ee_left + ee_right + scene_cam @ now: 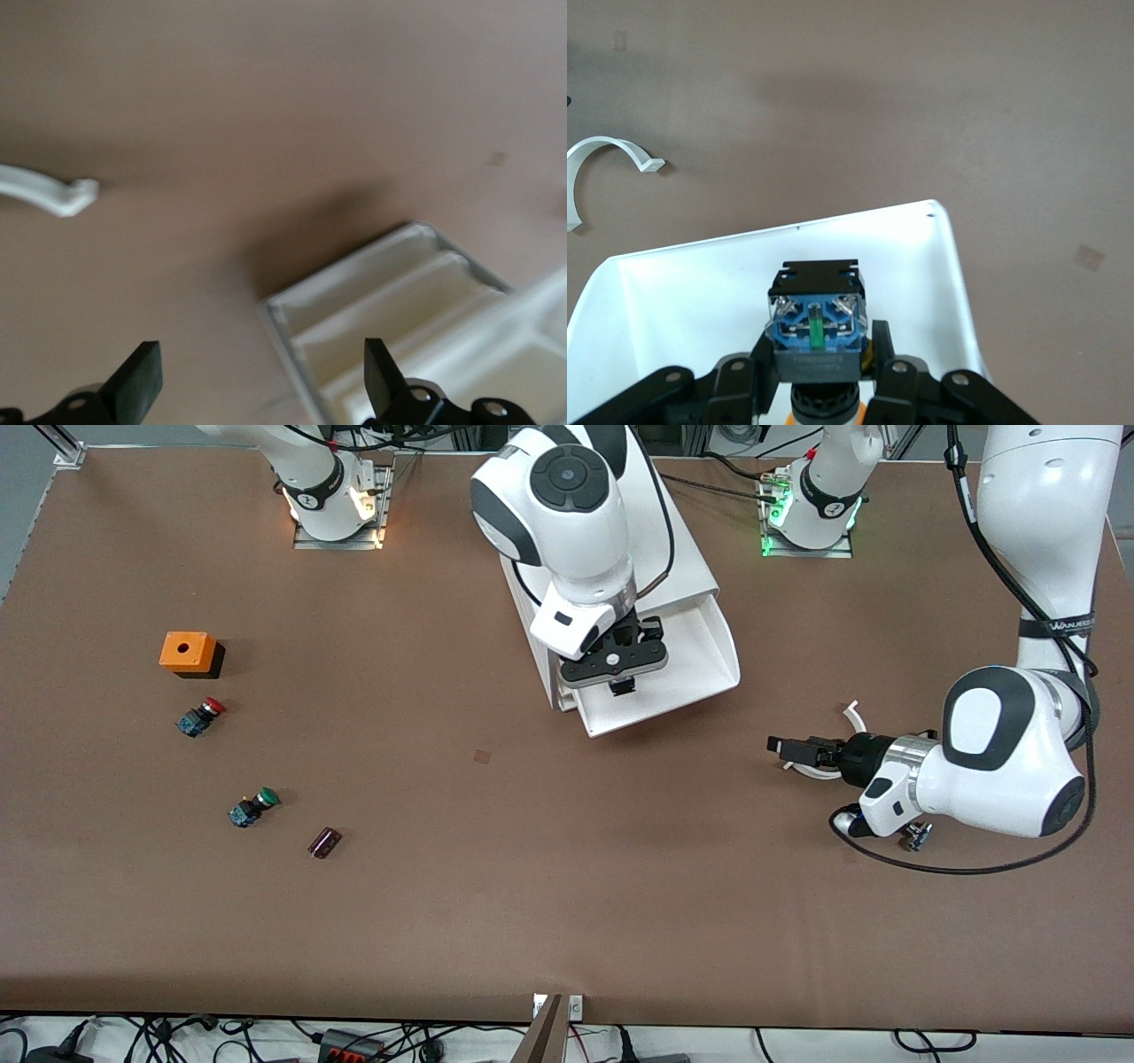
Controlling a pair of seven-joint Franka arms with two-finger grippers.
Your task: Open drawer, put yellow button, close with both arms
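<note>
My right tool [819,390] is clamped on the yellow button [817,323], held over the pulled-out drawer [709,660]; it's light, rigid, slick plastic, best pinched across its body. My left tool [257,381] waits spread wide, empty

The drawer [700,657] stands pulled out, its tray bare, but the right gripper [623,682] holding the yellow button [817,320] blocks access from above.
</note>
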